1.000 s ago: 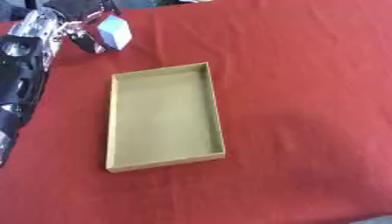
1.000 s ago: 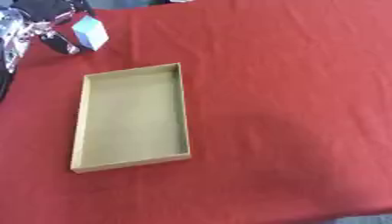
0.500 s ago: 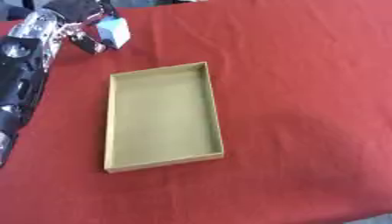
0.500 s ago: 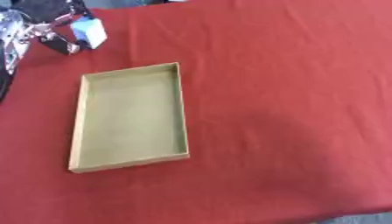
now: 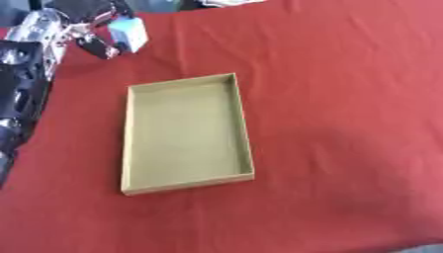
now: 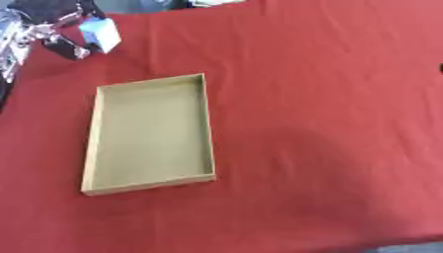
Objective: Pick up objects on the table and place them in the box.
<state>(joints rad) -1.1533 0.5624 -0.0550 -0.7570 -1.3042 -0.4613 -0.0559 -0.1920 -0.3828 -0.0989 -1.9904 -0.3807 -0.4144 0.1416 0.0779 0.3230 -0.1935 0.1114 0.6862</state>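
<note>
One shallow cardboard box [image 5: 185, 133] lies on the red tablecloth [image 5: 346, 123], its inside bare. One small pale-blue block [image 5: 130, 32] is in view, at the far left corner beyond the box and well apart from it. The left hand [image 5: 91, 34] is curled around this block, fingers and thumb pinching it from the sides. The left arm [image 5: 22, 89] runs down the left edge. The right hand shows only as a dark tip at the right edge of the right eye's view. Compared with a second ago, the block and the hand sit slightly higher, while the box lies where it was.
</note>
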